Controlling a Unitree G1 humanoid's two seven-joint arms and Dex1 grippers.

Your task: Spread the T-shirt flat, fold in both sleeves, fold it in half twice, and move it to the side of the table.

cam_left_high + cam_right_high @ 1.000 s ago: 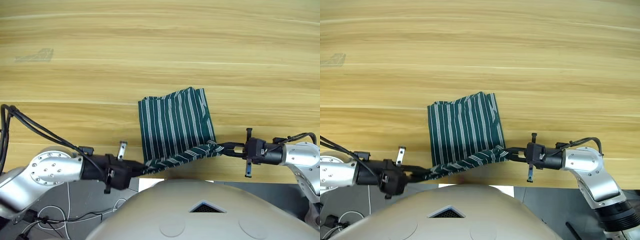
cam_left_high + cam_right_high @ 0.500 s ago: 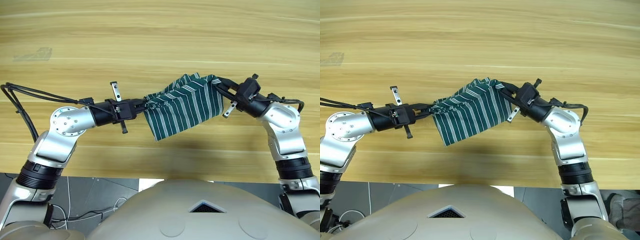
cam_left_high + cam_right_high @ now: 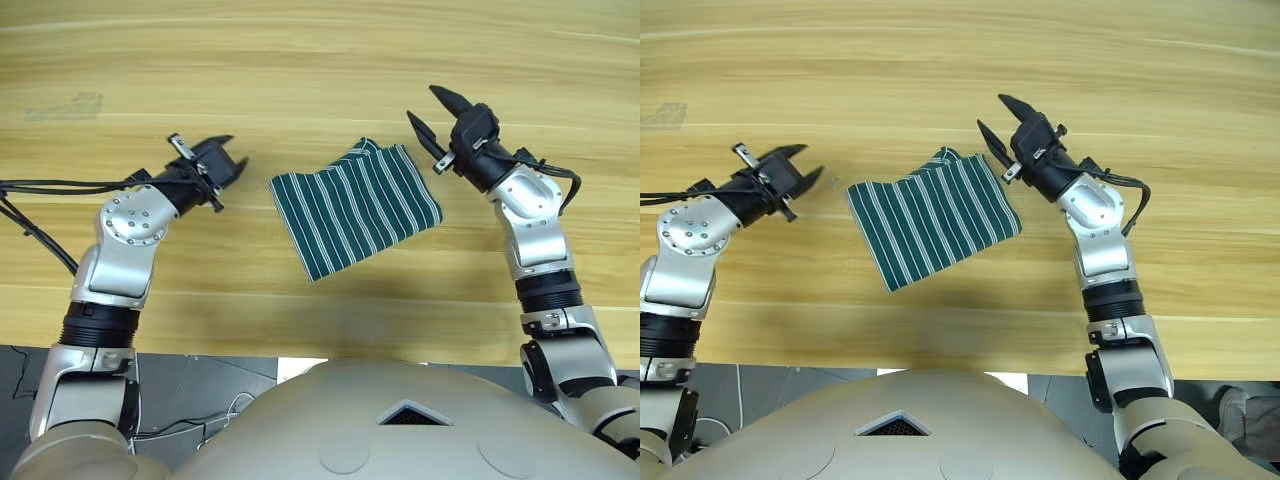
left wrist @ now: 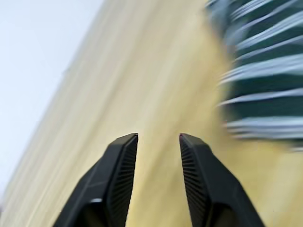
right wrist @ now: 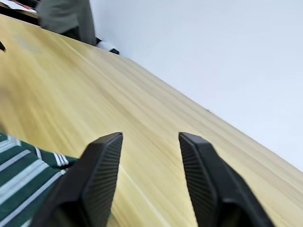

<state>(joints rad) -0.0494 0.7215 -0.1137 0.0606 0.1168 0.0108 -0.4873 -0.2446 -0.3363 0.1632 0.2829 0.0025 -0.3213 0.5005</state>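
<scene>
Green-and-white striped T-shirt [image 3: 355, 208], folded into a compact, roughly rectangular packet, lies flat on the light wooden desk [image 3: 300, 60], set askew so that its stripes run on a slant. It sits between the two arms, in the nearer half of the desk, and its far right corner is slightly rumpled. The left tool [image 3: 237, 150] hangs just to the left of the cloth, apart from it, its two black fingers spread with nothing between them. In the left wrist view the ribbed pads [image 4: 124, 165] are parted over bare wood, with the striped edge of the T-shirt close by. The right tool [image 3: 421, 103] sits just beside the far right corner of the packet, pointing away from the robot, its fingers likewise wide apart and empty. In the right wrist view the parted fingers frame open wood, and a striped corner of the cloth shows near one finger. Neither tool touches the T-shirt.
</scene>
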